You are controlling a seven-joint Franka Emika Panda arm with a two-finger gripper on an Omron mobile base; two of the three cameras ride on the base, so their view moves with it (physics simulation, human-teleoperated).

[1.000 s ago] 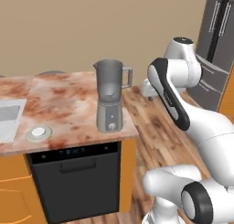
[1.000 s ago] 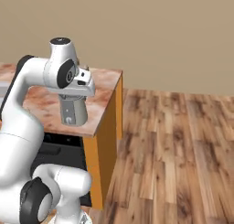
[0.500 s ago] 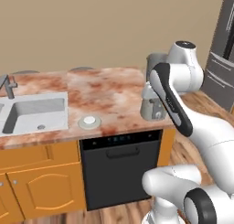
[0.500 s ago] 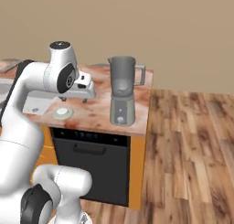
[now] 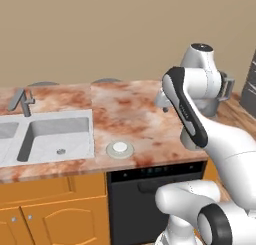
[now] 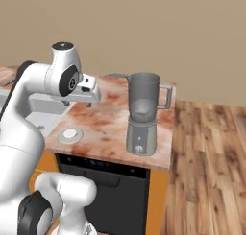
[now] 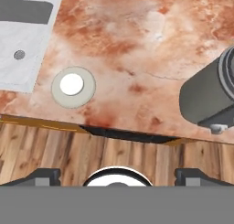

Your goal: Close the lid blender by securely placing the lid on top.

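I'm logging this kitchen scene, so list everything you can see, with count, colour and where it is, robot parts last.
lid: one, pale grey-green rim with white centre, flat on the counter near its front edge, between sink and blender.
blender: one, grey with smoky jar, upright near the counter's right end, no lid on it.
counter: one, reddish marbled stone.
sink: one, white-grey, set in the counter left of the lid.
faucet: one, grey, behind the sink.
dishwasher: one, black, under the counter.
cabinets: orange, under the sink.
floor: brown wood.
end effector: one, dark fingertips apart, holding nothing.
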